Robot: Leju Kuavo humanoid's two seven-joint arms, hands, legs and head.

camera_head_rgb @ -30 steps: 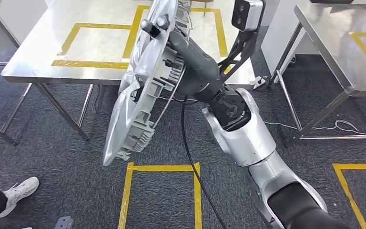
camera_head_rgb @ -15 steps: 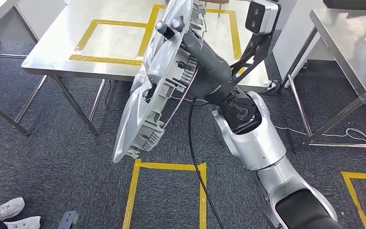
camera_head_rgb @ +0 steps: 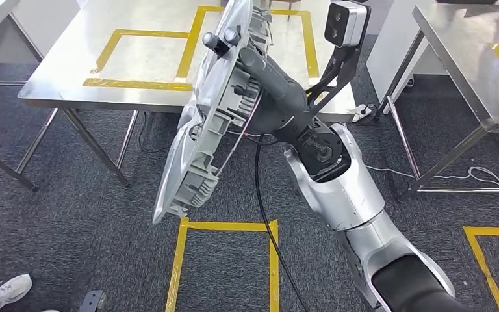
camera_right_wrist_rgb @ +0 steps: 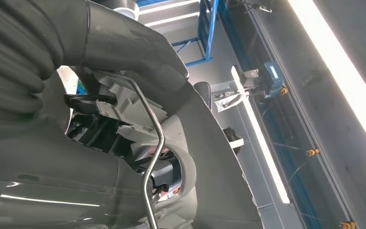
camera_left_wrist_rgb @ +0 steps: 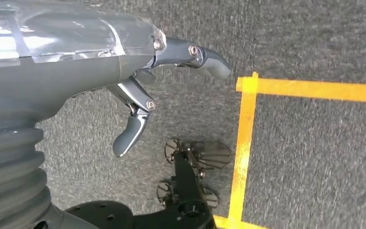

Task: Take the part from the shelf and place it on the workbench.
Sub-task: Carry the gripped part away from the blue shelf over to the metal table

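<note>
The part [camera_head_rgb: 195, 149] is a large silver plastic wheel cover with a ribbed back. My right hand [camera_head_rgb: 268, 88] grips it from behind and holds it up, tilted, over the floor just in front of the steel workbench [camera_head_rgb: 136, 71]. Its upper end overlaps the bench's near edge in the head view. Up close in the right wrist view, the hand [camera_right_wrist_rgb: 128, 45] is clamped on the part's ribbed back [camera_right_wrist_rgb: 124, 131], with a thin wire running across. My left hand [camera_left_wrist_rgb: 138, 95] hangs over the carpet with its fingers apart and holds nothing.
Yellow tape rectangles [camera_head_rgb: 143, 39] mark the workbench top. A second steel table [camera_head_rgb: 474, 71] stands to the right. A yellow taped square [camera_head_rgb: 224, 227] lies on the carpet below the part. A black cable [camera_head_rgb: 260, 195] hangs by my right arm. A person's white shoe [camera_head_rgb: 6, 290] is at lower left.
The whole picture has shifted, so the camera moved. The part stays in my right hand's grip, held much the same way. The person's shoes at lower left have changed place.
</note>
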